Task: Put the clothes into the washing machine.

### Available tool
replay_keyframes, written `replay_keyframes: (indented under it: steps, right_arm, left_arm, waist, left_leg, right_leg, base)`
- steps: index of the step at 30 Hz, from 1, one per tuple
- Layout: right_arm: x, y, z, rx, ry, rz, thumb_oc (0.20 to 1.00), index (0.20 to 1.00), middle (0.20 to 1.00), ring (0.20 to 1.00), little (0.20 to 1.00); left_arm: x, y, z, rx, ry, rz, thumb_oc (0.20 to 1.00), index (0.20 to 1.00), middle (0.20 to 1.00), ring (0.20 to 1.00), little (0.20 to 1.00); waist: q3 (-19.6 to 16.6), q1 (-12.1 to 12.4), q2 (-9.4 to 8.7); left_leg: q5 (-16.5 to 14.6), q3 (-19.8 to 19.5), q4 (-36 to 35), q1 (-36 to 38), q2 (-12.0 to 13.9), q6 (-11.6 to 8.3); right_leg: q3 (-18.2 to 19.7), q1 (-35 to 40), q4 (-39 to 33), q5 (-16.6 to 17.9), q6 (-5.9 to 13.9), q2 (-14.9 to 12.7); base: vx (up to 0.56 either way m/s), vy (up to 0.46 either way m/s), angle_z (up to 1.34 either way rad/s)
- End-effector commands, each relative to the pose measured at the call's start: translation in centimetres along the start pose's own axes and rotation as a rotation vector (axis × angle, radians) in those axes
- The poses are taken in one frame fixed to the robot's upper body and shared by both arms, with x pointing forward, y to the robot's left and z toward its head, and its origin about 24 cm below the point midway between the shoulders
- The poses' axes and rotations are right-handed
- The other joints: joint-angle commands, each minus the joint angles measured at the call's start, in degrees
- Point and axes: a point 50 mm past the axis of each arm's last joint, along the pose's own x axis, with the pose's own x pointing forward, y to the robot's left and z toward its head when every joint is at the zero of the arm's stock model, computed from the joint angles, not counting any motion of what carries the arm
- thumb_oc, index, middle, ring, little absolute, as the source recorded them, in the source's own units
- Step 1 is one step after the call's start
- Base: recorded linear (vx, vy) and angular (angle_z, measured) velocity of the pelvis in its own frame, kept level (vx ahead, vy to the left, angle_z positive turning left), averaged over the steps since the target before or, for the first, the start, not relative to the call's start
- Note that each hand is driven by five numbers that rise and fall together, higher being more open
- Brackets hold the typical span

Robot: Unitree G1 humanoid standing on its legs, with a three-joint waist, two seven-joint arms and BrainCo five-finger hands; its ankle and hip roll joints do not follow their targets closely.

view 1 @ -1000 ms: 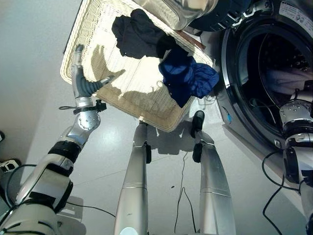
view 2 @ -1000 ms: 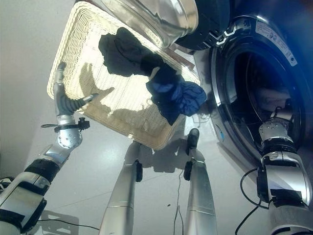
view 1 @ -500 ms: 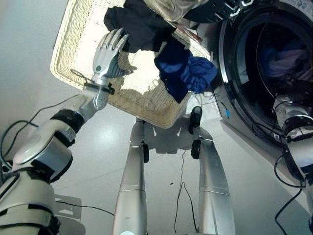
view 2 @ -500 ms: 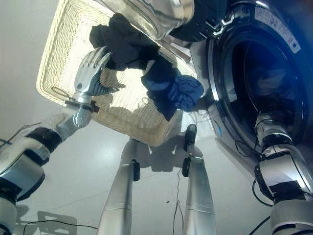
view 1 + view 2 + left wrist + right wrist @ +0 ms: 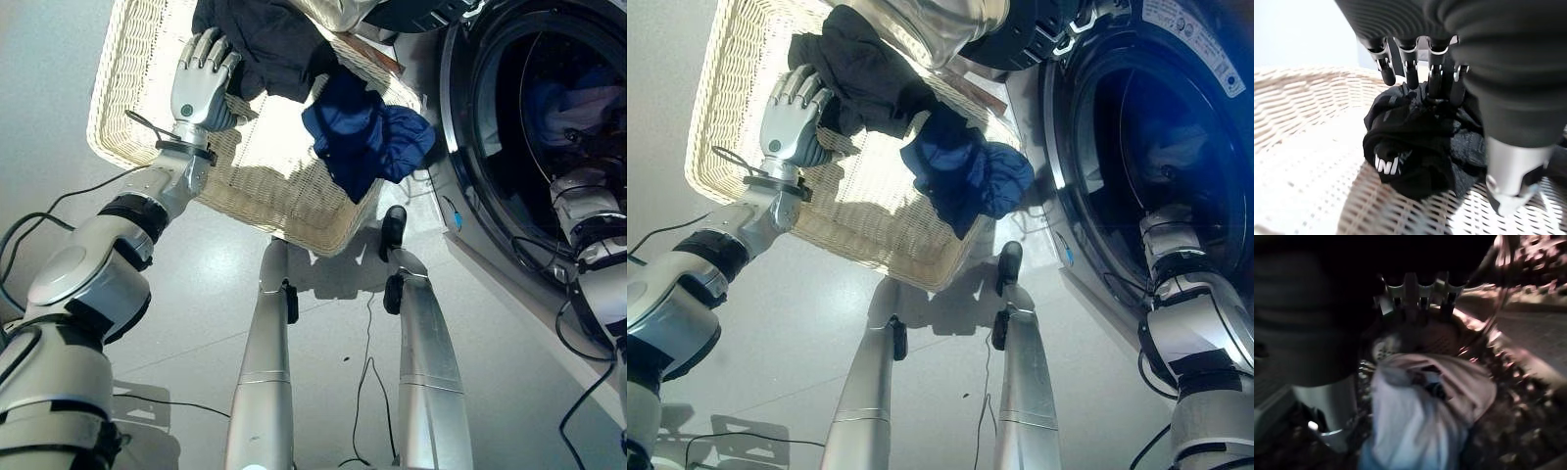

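A black garment lies bunched at the far side of the wicker basket, with a blue garment draped over the rim nearest the washing machine. My left hand is inside the basket, open, its straight fingers touching the edge of the black garment. My right arm reaches into the drum. There my right hand hangs open just above a pale garment lying on the drum wall.
The machine's open door hangs over the far end of the basket. The basket stands on a grey floor left of the machine. More pale laundry shows deep in the dark drum.
My left hand has swung from the basket's near-left rim across the inside to the black garment, turning palm-down. The right arm has stayed in the drum. The view shifted slightly.
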Motion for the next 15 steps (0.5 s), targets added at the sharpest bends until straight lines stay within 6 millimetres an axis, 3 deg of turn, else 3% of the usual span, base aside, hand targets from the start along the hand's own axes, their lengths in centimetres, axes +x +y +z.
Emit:
replay_keyframes:
  steps: [1,10,15]
  right_arm:
    - [0.6,-0.9,0.9,-0.028,-0.088,-0.029,1.000,1.000,1.000,1.000,1.000]
    - [-2.3,2.4,-0.4,0.019,-0.068,0.082,1.000,1.000,1.000,1.000,1.000]
    - [-2.8,2.7,-0.9,0.034,-0.047,0.093,1.000,1.000,1.000,1.000,1.000]
  left_arm:
    - [3.0,3.2,-1.2,0.076,0.092,0.211,1.000,1.000,1.000,1.000,1.000]
    - [2.9,4.0,-1.5,0.100,0.117,0.359,1.000,1.000,1.000,1.000,1.000]
    - [2.9,4.1,-1.2,0.030,0.111,0.388,1.000,1.000,1.000,1.000,1.000]
  waist:
    - [-1.1,-1.8,-0.35]
    - [-1.1,-2.8,-1.50]
    - [-1.1,-2.9,-1.83]
  left_leg:
    - [-11.0,3.1,8.8,1.1,-1.6,0.58]
    - [-11.0,3.6,8.5,0.0,-1.0,0.09]
    - [-10.9,3.5,8.3,-0.2,-1.0,-0.04]
  right_leg:
    - [-3.6,5.6,-14.7,8.8,2.57,5.9]
    - [-3.0,4.5,-14.8,8.5,2.26,6.6]
    - [-2.9,4.4,-15.2,8.7,2.30,6.7]
  base:
    - [-0.01,0.031,-0.02]
    - [0.00,0.008,0.00]
    - [0.00,-0.004,-0.02]
